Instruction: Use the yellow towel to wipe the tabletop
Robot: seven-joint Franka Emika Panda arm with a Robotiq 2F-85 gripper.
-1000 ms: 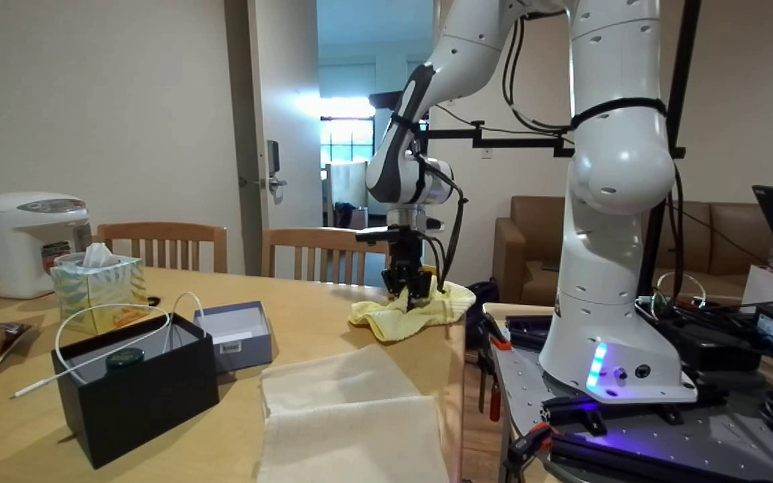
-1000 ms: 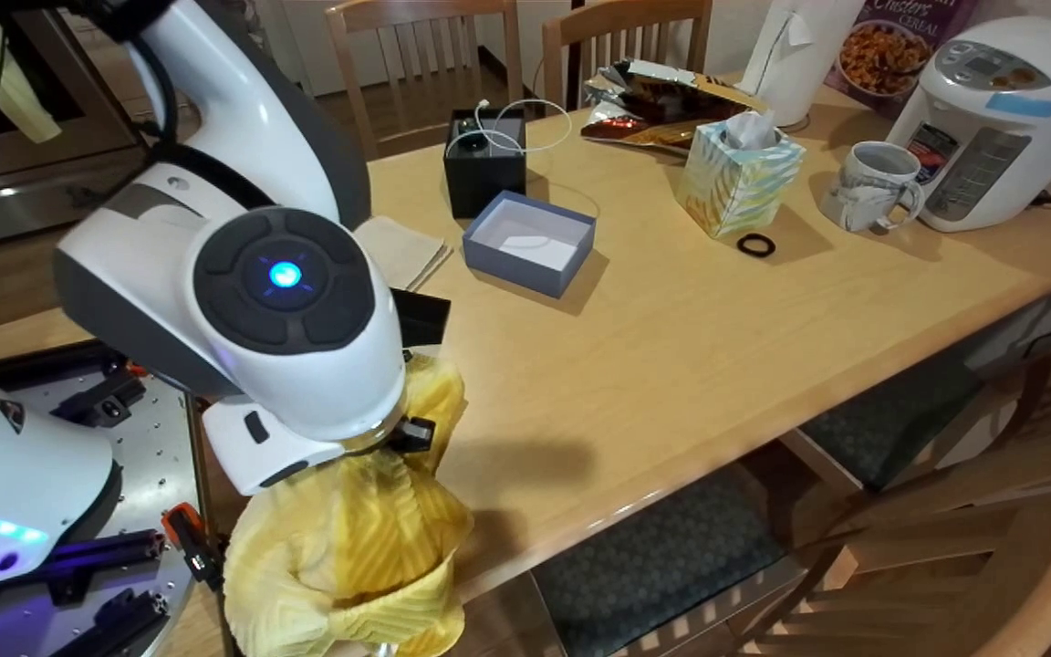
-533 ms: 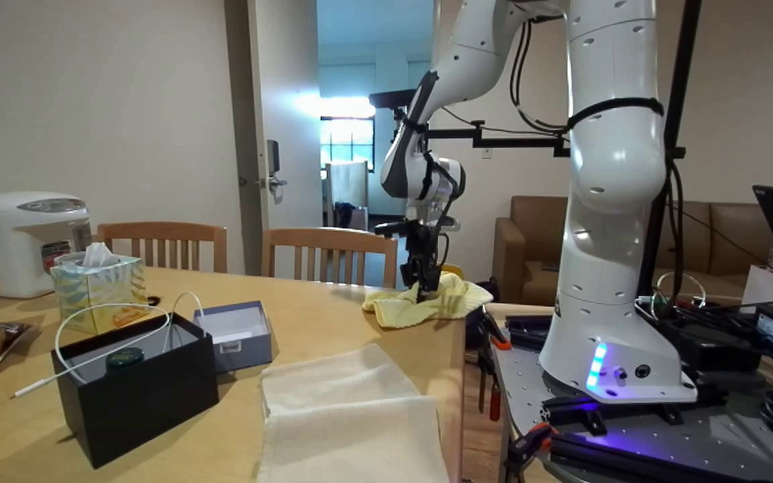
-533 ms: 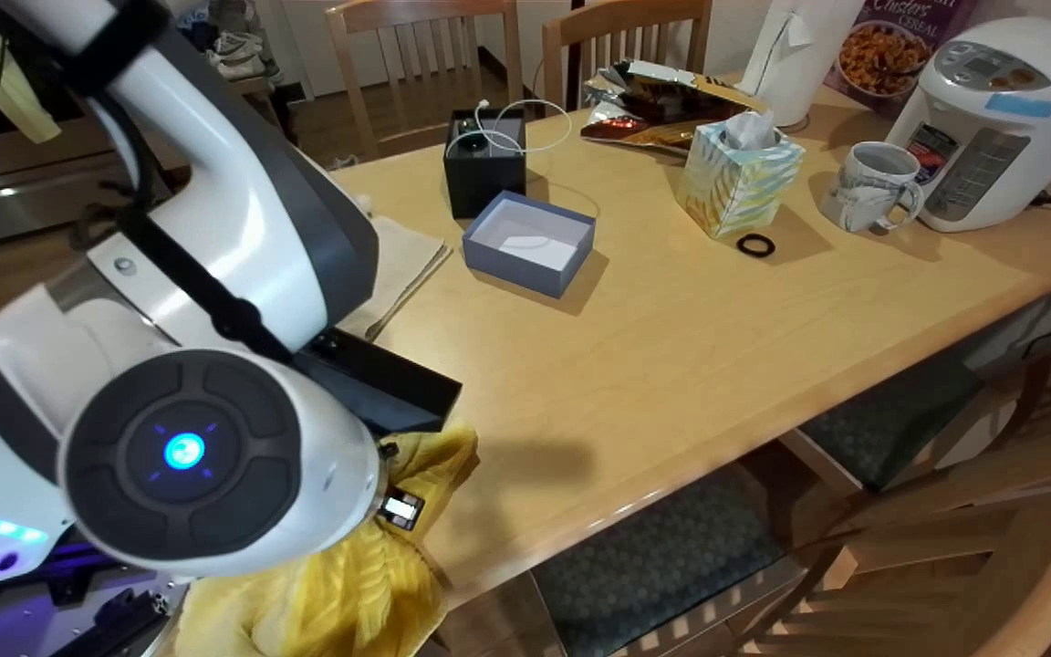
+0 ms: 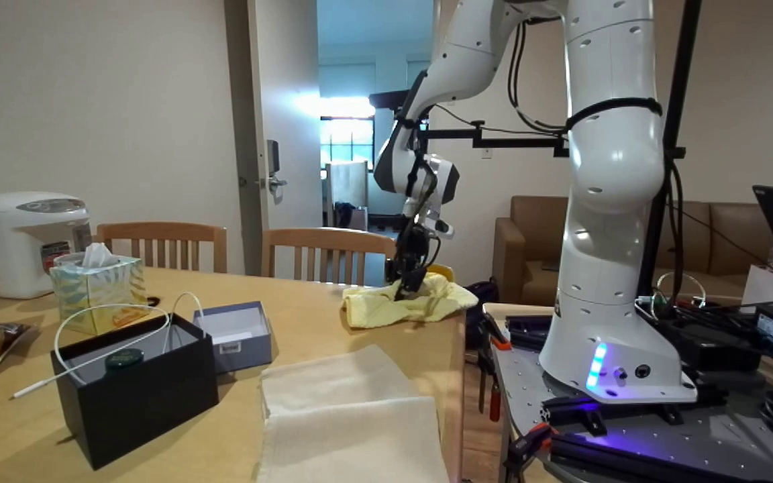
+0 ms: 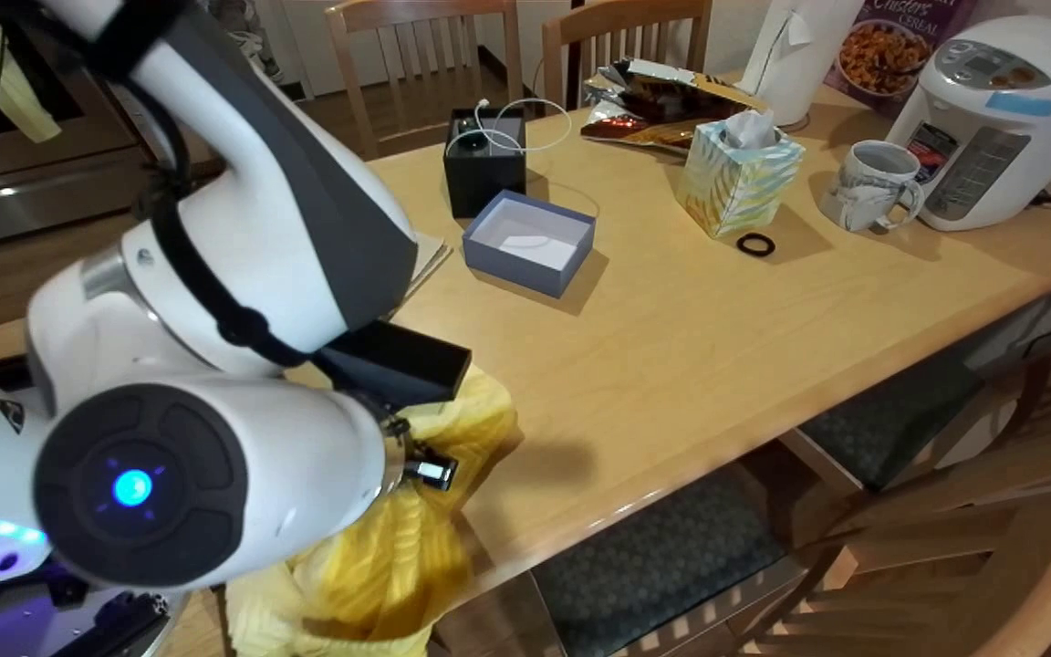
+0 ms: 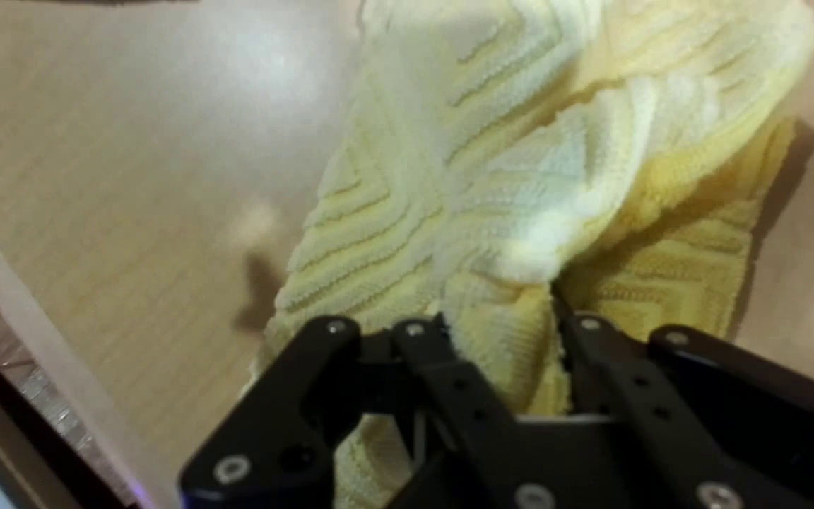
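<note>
The yellow towel (image 5: 376, 310) lies crumpled on the wooden tabletop (image 5: 316, 305) near the table end by the robot base. It also shows in an exterior view (image 6: 389, 547), partly under the arm. My gripper (image 5: 405, 285) points down, tilted, with its fingers in the towel. In the wrist view, the gripper (image 7: 502, 318) is shut on a bunched fold of the towel (image 7: 379, 240), which fills the space between the fingers. The rest of the towel lies in raised folds on the table around the fingers. The fingertips themselves are partly hidden by cloth.
A beige cloth (image 5: 353, 429) lies along the table edge. A black box (image 5: 135, 389) with a white cable and a blue-grey box lid (image 5: 235, 335) stand beyond it. A tissue box (image 6: 740, 178), mug (image 6: 872, 187), black ring (image 6: 755, 245) and water boiler (image 6: 1000, 119) stand farther off.
The gripper and towel first shifted toward the robot base, then back toward the table's middle. The gripper is now more tilted. The towel stays in its grasp; the other objects have not moved.
</note>
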